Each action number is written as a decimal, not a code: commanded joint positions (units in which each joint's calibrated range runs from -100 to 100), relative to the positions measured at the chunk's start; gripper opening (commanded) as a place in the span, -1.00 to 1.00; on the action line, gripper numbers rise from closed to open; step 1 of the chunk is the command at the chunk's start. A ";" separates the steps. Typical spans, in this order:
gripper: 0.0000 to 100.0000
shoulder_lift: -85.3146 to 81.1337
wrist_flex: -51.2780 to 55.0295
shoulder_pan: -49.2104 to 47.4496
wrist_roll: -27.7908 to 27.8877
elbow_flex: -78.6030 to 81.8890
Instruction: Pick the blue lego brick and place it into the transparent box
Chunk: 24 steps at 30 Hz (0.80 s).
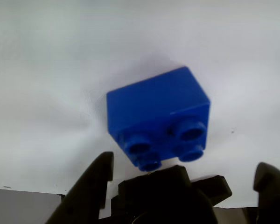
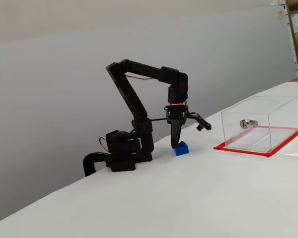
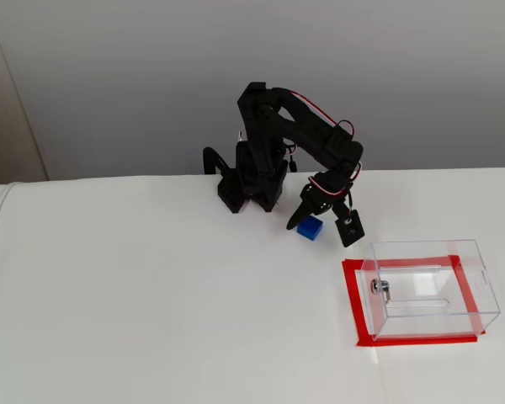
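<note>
We've got the pincer (image 1: 184, 179) released: both black fingers spread wide, nothing between them yet. The blue lego brick (image 1: 159, 117) sits on the white tabletop (image 1: 46, 70), upright with its studs facing up.

Key relation: in the wrist view the brick is dead ahead of the pincer, roughly centred between the two fingertips and just beyond them. Its longer side runs across the gap, skewed a little, with the right end farther from the camera. So the fingers would land on its short end faces, slightly off square.

In a fixed view the pincer (image 2: 187, 130) is down low, one finger tip almost touching the brick (image 2: 181, 148) on the arm side, the wrist camera jutting out toward the transparent box (image 2: 260, 124). We can't tell whether that near finger actually touches. In the other fixed view the brick (image 3: 310, 229) sits between one finger of the pincer (image 3: 323, 229) and the wrist camera, and the box (image 3: 425, 288) is well apart, toward the camera and to the right, on its red base.

Our read: approach is nearly done and the grasp hasn't started. Next we'd push forward slightly so the brick is fully inside the gap, then clamp. The risk is that the skew makes the brick twist or squirt out as the fingers clamp.
</note>
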 commanded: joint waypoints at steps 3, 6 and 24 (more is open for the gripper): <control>-0.34 -1.25 0.24 1.40 -0.17 0.06; -0.34 -1.25 0.15 3.40 0.20 -0.30; -0.34 -0.32 -3.85 3.18 0.25 -0.76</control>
